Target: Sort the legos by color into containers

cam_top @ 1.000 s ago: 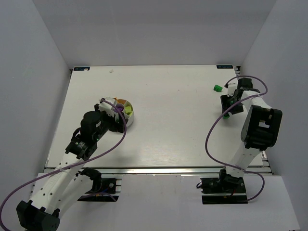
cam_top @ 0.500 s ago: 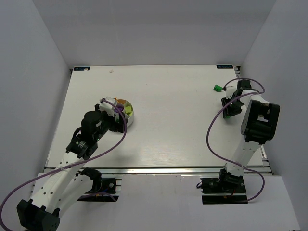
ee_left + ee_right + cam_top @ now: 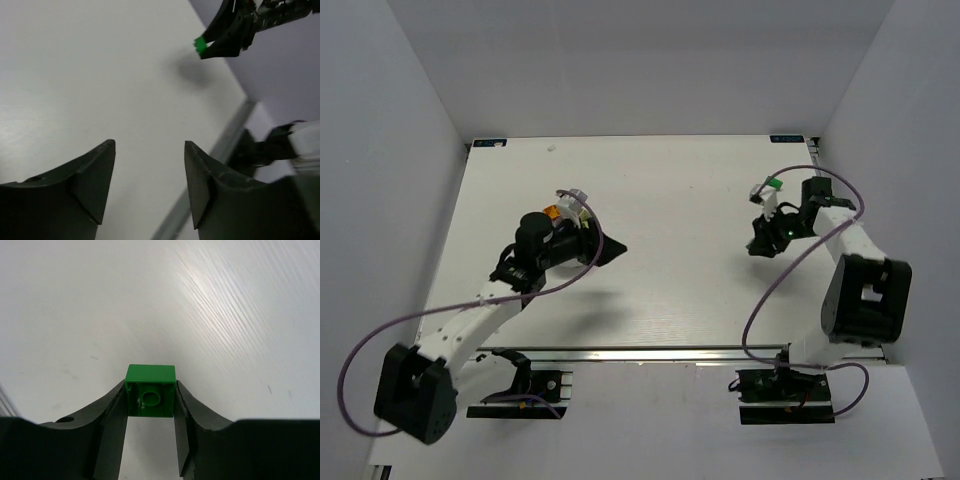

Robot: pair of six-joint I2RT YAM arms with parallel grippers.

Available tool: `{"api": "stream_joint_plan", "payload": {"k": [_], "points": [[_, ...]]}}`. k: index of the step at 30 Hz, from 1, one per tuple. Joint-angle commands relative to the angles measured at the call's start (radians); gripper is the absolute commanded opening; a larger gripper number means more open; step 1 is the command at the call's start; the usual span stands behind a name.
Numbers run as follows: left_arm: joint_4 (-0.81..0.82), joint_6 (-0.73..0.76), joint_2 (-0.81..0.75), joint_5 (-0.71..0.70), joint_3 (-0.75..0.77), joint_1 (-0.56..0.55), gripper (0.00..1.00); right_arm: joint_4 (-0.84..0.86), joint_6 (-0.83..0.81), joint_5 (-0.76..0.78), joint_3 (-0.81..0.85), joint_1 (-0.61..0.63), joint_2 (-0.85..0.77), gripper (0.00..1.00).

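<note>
Green lego point(image 3: 150, 398), pinched in right hand point(image 3: 150, 386)

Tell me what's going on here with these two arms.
The right gripper is shut on a small green brick and holds it over the white table, apparently lifted clear. The left gripper hangs open and empty above the table, facing toward the right arm. The brick has not been dropped anywhere yet.

Green lego point(image 3: 775, 184) in R gripper point(image 3: 773, 190), far-right of table point(image 3: 670, 180); L gripper point(image 3: 608, 250) centre-left.
</note>
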Motion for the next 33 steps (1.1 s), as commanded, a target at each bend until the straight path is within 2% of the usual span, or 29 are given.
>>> {"api": "stream_joint_plan", "payload": {"k": [1, 2, 3, 7, 10, 22, 29, 32, 33], "points": [[0.337, -0.365, 0.145, 0.268, 0.028, -0.014, 0.69, -0.061, -0.188, -0.279, -0.073, 0.131, -0.187, 0.07], [0.377, -0.454, 0.175, 0.265, 0.028, -0.023, 0.7, -0.008, -0.171, -0.282, -0.092, 0.142, -0.217, 0.07], [0.393, -0.474, 0.22, 0.256, 0.047, -0.04, 0.72, 0.017, -0.139, -0.29, -0.119, 0.203, -0.241, 0.07], [0.324, -0.504, 0.3, 0.158, 0.145, -0.1, 0.75, 0.11, -0.066, -0.301, -0.144, 0.337, -0.352, 0.08], [0.298, -0.516, 0.354, 0.105, 0.219, -0.167, 0.77, 0.189, 0.009, -0.262, -0.138, 0.416, -0.377, 0.08], [0.153, -0.504, 0.492, -0.027, 0.348, -0.312, 0.78, 0.327, 0.15, -0.143, -0.133, 0.591, -0.389, 0.09], [0.01, -0.458, 0.529, -0.117, 0.426, -0.367, 0.75, 0.347, 0.176, -0.06, -0.124, 0.628, -0.401, 0.09], [-0.003, -0.456, 0.539, -0.142, 0.434, -0.378, 0.7, 0.345, 0.175, -0.051, -0.133, 0.641, -0.409, 0.09], [-0.004, -0.455, 0.544, -0.145, 0.437, -0.378, 0.63, 0.345, 0.176, -0.046, -0.14, 0.645, -0.413, 0.09]]}}
